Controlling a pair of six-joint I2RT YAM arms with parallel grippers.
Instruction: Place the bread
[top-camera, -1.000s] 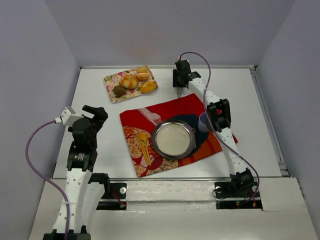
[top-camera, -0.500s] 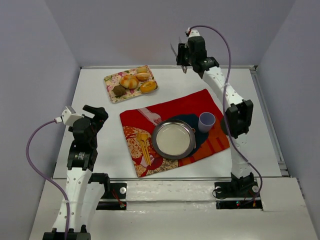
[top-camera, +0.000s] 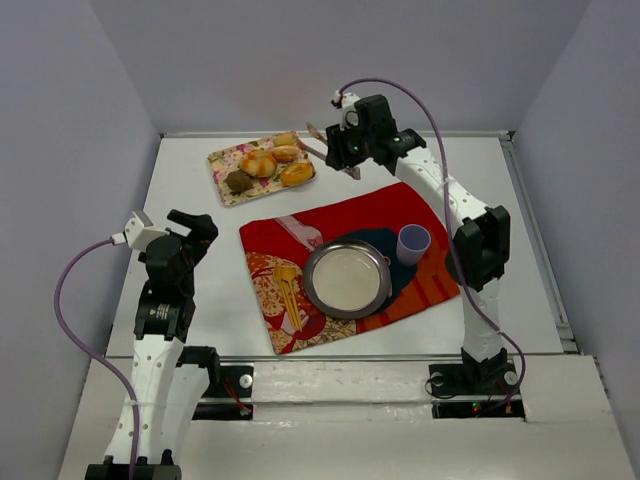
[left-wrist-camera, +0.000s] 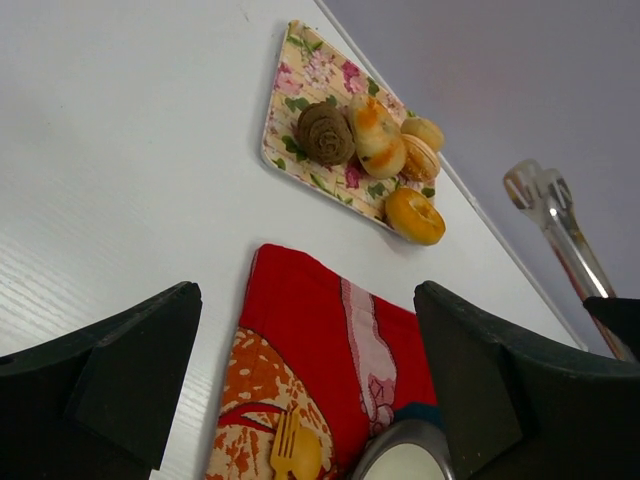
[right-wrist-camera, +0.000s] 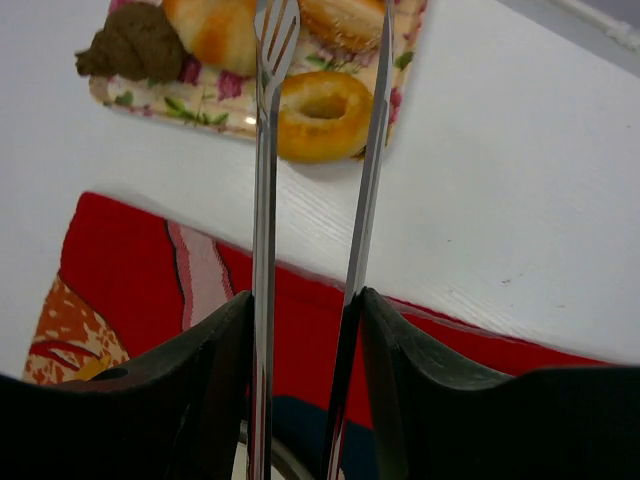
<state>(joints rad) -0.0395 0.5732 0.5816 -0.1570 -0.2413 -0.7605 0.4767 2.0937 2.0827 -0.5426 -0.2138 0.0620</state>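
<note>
1. From above, the light is bright, even and diffuse on the white table (top-camera: 185, 180) around the floral tray (top-camera: 261, 167).
2. Shadows beside the tray are thin and soft.
3. Left wrist view: the tray is fairly sharp; the tongs (left-wrist-camera: 560, 225) right of it are blurred, the left gripper (left-wrist-camera: 305, 300) below it dark and unfocused.
4. Right wrist view: streaks of glare run along the tongs before the tray; the right gripper (right-wrist-camera: 305, 300) below is dark, with little detail.
</note>
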